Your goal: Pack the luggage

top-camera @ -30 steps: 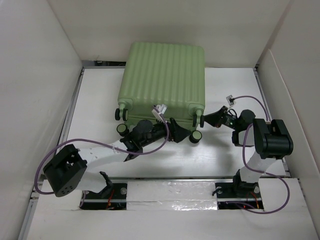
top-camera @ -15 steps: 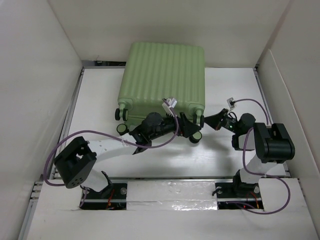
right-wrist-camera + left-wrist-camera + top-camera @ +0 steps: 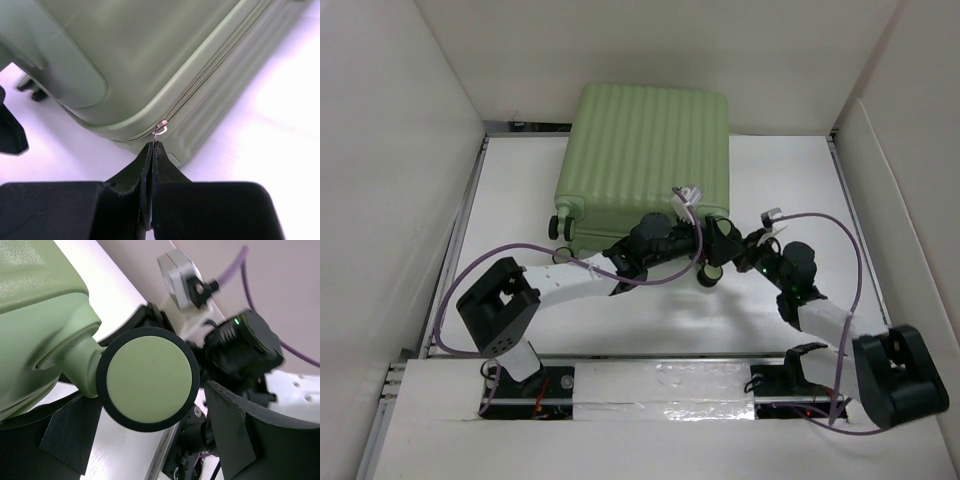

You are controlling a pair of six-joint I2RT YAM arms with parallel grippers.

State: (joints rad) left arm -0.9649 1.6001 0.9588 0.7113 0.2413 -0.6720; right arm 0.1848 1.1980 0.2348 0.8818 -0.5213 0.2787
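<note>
The luggage (image 3: pixel 645 160), a pale green ribbed hard-shell suitcase, lies closed on the white table. My left gripper (image 3: pixel 703 247) is at its near right corner. In the left wrist view that gripper (image 3: pixel 155 440) is open, and its dark fingers (image 3: pixel 240 435) stand on either side of a green caster wheel (image 3: pixel 147 379) with a black rim. My right gripper (image 3: pixel 732 256) is at the same corner. In the right wrist view this gripper (image 3: pixel 152 148) is shut on the small metal zipper pull (image 3: pixel 159 129) of the zipper (image 3: pixel 215 60) at the corner.
White walls enclose the table on three sides. Two more black caster wheels (image 3: pixel 558 228) stick out at the suitcase's near left corner. Purple cables (image 3: pixel 840 225) loop off both arms. A metal rail (image 3: pixel 660 362) runs along the near edge.
My left gripper slid right along the suitcase's near edge to the right corner wheel. My right gripper turned at the corner and shut on the zipper pull.
</note>
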